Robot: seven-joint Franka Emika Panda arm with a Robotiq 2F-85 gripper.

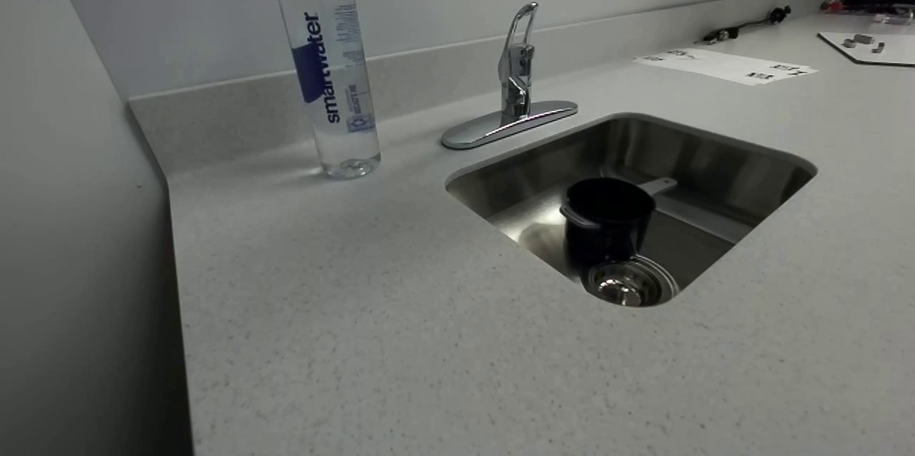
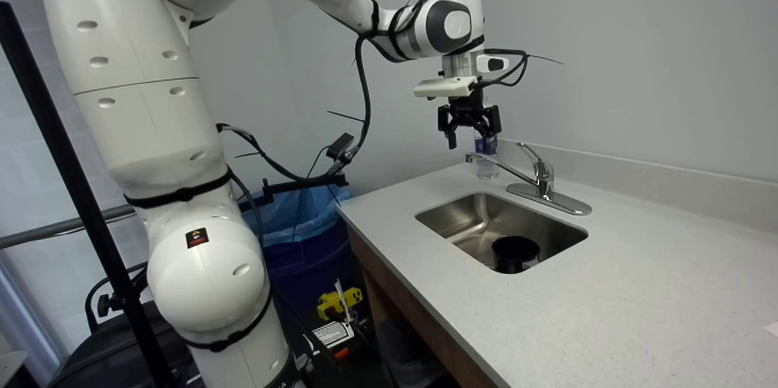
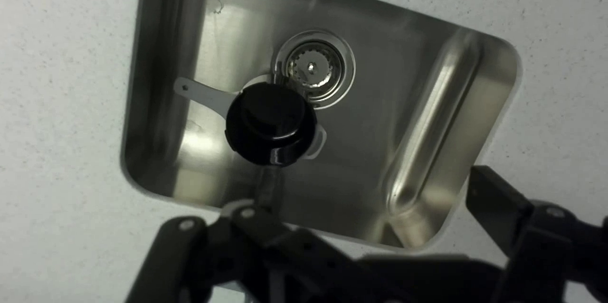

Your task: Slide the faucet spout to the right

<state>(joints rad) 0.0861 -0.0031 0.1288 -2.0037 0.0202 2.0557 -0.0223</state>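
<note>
The faucet spout [image 2: 501, 167] is a thin chrome tube that rises from the upright faucet body [image 2: 544, 178] toward the left in an exterior view. In an exterior view the faucet body [image 1: 516, 77] is seen with the spout almost end-on, hard to tell from the body. My gripper [image 2: 469, 143] is open, pointing down, and appears just above the spout's tip; I see no contact, and depth is hard to judge. In the wrist view the gripper [image 3: 356, 196] has its fingers wide apart with nothing between them. The spout cannot be made out there.
A sink [image 1: 715, 141] lies beside the faucet, with a black pot [image 3: 270, 127] in it. A clear bottle [image 1: 329, 84] with a blue label stands near the wall, and behind the gripper [image 2: 486, 160]. A lever handle [image 1: 522, 23] tops the faucet. Papers [image 1: 722, 66] lie farther along.
</note>
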